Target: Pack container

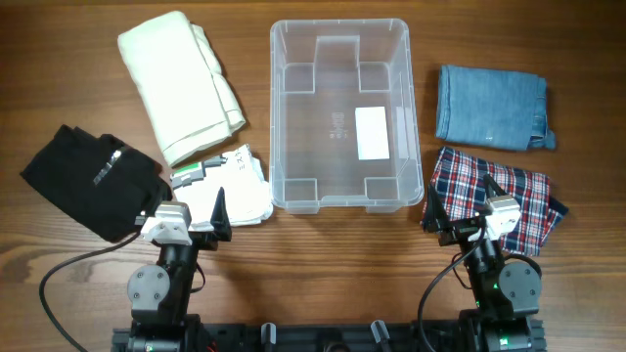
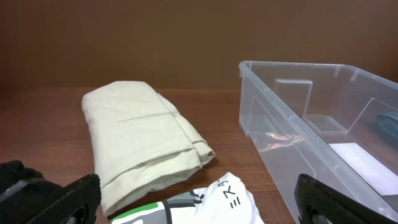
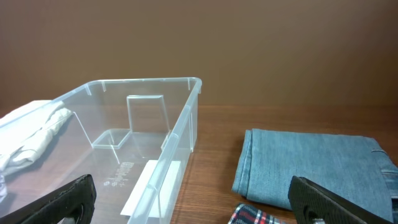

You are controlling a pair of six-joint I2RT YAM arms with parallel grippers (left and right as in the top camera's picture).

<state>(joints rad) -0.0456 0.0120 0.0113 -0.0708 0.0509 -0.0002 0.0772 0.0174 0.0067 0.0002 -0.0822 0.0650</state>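
Starting the pack: container (image 1: 339, 23) mid-frame sits empty, left gripper (image 2: 199, 208) and right gripper (image 3: 199, 206) both agape; next I'd grasp the plaid cloth (image 1: 469, 186).

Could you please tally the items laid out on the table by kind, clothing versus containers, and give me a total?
Folded clothing: 5 (cream cloth, black garment, white garment, blue denim, plaid shirt)
Clear container: 1
Total: 6
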